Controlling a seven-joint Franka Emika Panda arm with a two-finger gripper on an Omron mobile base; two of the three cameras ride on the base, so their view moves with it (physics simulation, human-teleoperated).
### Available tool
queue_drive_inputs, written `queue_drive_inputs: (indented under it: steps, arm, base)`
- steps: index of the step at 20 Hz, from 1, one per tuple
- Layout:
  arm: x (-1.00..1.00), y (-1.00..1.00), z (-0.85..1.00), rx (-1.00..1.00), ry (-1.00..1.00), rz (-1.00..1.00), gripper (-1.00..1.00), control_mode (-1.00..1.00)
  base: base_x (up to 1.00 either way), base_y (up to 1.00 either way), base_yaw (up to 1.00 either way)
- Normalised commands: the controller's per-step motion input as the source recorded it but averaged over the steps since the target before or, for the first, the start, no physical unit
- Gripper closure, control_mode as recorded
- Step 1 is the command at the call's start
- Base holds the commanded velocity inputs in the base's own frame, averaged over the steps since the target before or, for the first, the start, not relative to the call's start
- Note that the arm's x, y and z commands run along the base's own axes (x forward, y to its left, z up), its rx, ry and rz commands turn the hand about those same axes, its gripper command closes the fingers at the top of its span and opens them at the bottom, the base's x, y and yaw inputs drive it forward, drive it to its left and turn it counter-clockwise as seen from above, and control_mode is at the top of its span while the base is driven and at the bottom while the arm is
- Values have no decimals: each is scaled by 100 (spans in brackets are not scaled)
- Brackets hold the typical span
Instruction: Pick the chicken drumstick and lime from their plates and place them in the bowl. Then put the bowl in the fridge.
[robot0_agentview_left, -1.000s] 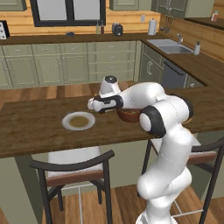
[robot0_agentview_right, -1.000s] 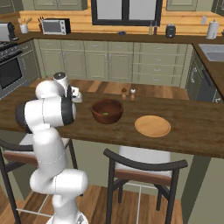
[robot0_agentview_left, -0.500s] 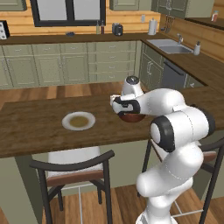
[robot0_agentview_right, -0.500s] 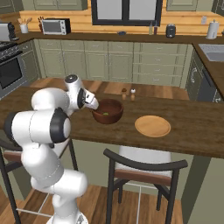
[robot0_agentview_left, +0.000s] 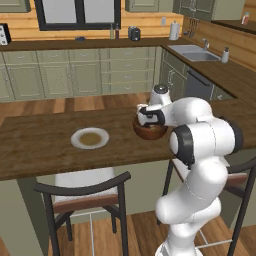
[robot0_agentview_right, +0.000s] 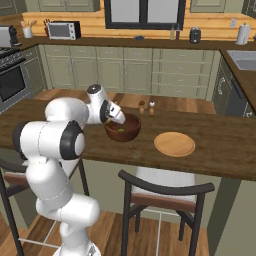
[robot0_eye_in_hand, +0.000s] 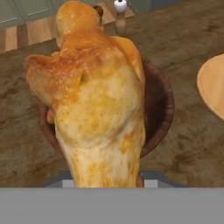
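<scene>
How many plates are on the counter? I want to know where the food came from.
2. A pale grey plate lies on the counter left of the bowl; a tan plate lies to the bowl's right.

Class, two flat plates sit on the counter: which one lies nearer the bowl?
The tan-brown plate, just beside the bowl. The pale grey plate with the brownish centre lies farther off on the bowl's other side.

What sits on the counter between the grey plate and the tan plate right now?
The bowl, seen in the right base view, with the gripper holding the chicken drumstick over it. The grey plate and tan plate lie either side.
</scene>
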Motion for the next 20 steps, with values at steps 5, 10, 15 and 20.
queue_drive_inputs:
  steps: [5, 10, 15, 20]
  arm:
    - [27, -22, -21, 0, 18, 1, 100, -100]
    - [34, -21, -29, 0, 11, 0, 100, -100]
    - [29, 1, -22, 0, 13, 1, 100, -100]
    - [20, -6, -3, 0, 4, 1, -100, -100]
  base:
    - [0, 0, 0]
    - [0, 0, 0]
    - [0, 0, 0]
    - [0, 0, 0]
